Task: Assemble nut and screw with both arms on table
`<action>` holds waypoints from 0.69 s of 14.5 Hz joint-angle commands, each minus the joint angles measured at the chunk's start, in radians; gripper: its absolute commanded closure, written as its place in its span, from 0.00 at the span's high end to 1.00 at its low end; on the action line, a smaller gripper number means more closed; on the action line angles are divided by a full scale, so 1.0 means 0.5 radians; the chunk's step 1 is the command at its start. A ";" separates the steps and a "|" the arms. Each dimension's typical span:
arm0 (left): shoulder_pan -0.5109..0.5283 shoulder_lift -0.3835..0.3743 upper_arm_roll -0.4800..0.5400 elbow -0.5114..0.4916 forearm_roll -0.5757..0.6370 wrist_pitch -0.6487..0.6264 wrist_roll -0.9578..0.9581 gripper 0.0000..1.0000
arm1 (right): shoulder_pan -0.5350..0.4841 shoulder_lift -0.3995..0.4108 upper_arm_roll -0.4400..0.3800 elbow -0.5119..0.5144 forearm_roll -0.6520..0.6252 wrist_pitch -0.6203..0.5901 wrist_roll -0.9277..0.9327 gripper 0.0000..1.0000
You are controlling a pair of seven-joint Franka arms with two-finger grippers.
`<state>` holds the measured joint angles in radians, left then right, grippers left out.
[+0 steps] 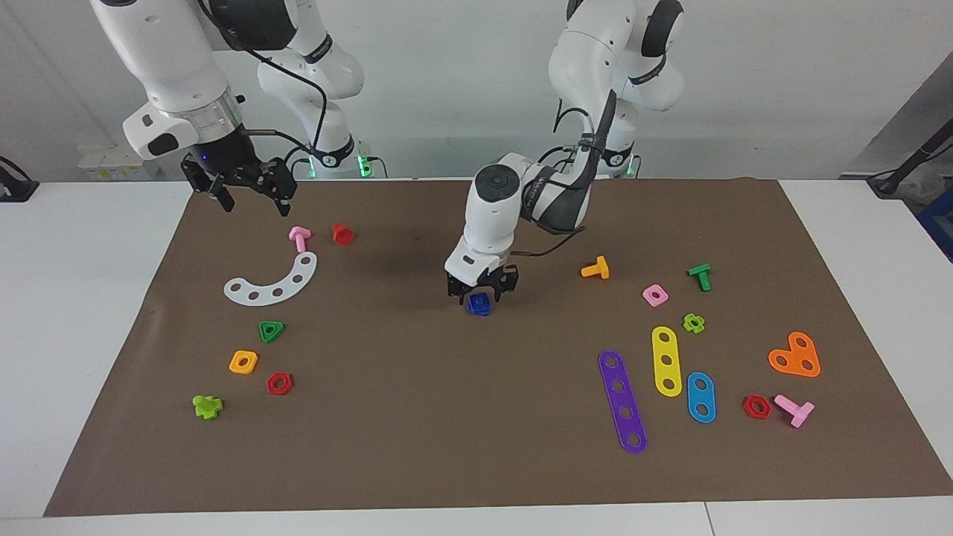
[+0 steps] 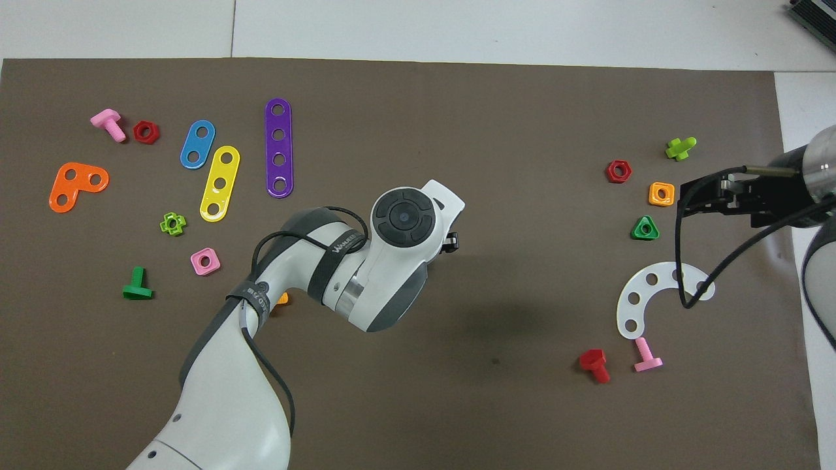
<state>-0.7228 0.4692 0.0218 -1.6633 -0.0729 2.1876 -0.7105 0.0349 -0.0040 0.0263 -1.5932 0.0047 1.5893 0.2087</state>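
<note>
A blue piece [image 1: 479,304] with a hole on top, the nut, lies on the brown mat [image 1: 417,417] near the middle of the table. I cannot tell the blue screw apart from it. My left gripper [image 1: 482,291] is open just above it, with one finger on each side and not gripping. In the overhead view the left arm's wrist [image 2: 401,219] hides the blue piece. My right gripper [image 1: 252,198] is open and empty, up in the air over the mat's edge at the right arm's end. It also shows in the overhead view [image 2: 686,198].
Toward the right arm's end lie a pink screw [image 1: 299,238], a red screw [image 1: 342,234], a white curved strip [image 1: 274,283], a green triangular nut [image 1: 271,330] and an orange nut [image 1: 243,362]. Toward the left arm's end lie an orange screw [image 1: 595,268], a pink nut [image 1: 655,295] and coloured strips [image 1: 622,402].
</note>
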 commanded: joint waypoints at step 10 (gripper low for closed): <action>0.889 -0.410 0.002 0.198 -0.005 -1.116 0.784 1.00 | -0.021 -0.044 0.021 -0.050 -0.034 0.018 -0.040 1.00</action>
<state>-0.3712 0.3255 0.0346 -1.4919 -0.0724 1.6863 -0.4514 0.0362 -0.0057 0.0320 -1.5939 -0.0067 1.5897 0.2084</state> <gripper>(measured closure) 0.000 0.000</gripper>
